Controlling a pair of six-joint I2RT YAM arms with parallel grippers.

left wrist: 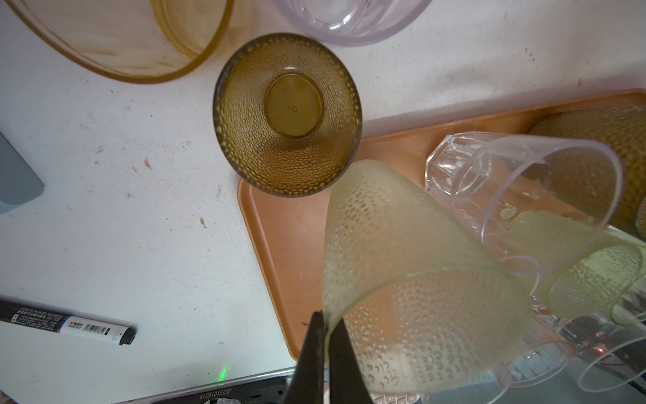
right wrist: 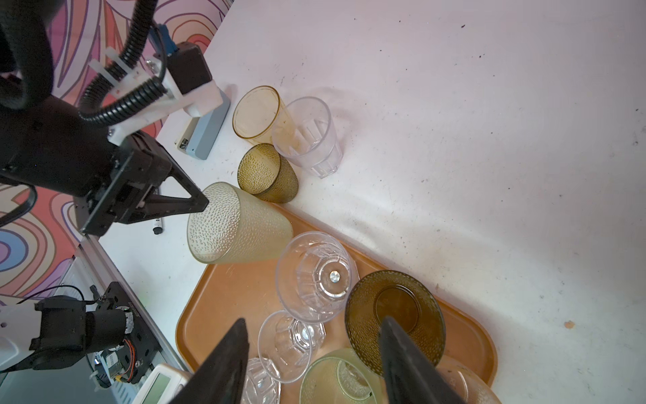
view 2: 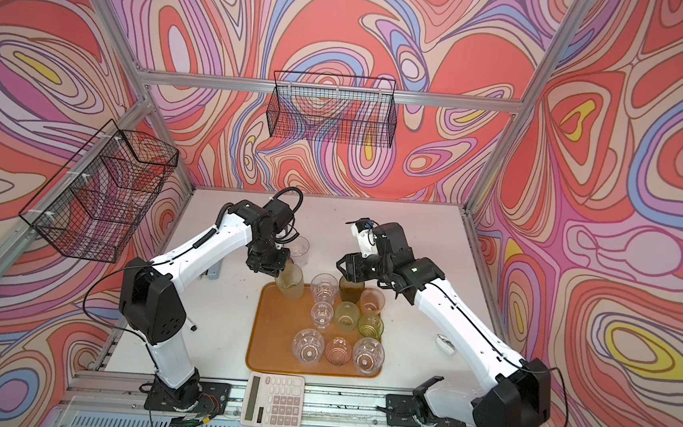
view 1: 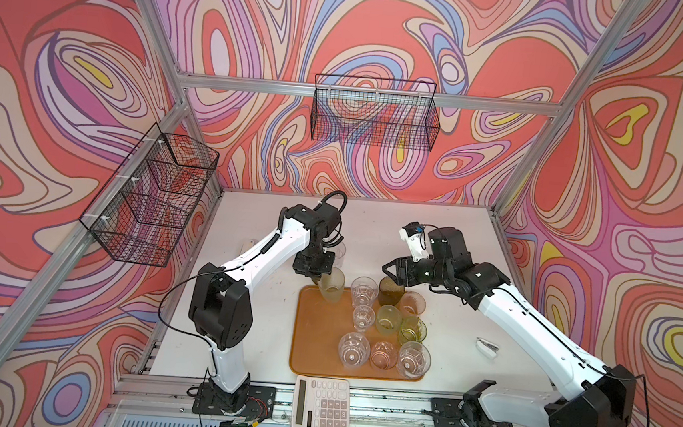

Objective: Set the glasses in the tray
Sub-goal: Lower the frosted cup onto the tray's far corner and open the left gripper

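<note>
**Tray check: nine glasses standing, a tenth in the pinch**

From my remote seat, the orange-brown tray (view 1: 315,337) sits near the front of the bench (view 1: 454,240), just behind the white calculator (view 1: 320,404). Nine glasses stand upright in it, all bunched on its right half:

- **Far row:** a clear faceted glass (view 1: 364,292), an olive-brown glass (view 1: 390,293) and a pink glass (view 1: 412,304).
- **Middle row:** a small clear glass (view 1: 363,318), a pale green glass (view 1: 388,318) and a bright green glass (view 1: 413,330).
- **Near row:** a clear glass (view 1: 353,349), a pinkish glass (view 1: 383,354) and another clear one (view 1: 414,358).

The tenth is a tall pale dimpled tumbler (view 1: 332,289), yellowish-green and frosted-looking. It's leaning over the tray's far left corner with my left end effector (left wrist: 327,321) clamped narrow on its rim. I honestly can't tell if its base is touching the tray.

My right end effector (right wrist: 313,319) hangs just above the olive-brown glass with its fingers spread wide, gripping nothing.

Three more sit on the bench just past the tray's far left corner. They're an amber tumbler (right wrist: 257,113), a clear ribbed tumbler (right wrist: 307,136) and an olive dimpled tumbler (right wrist: 267,173), all huddled together.
</note>
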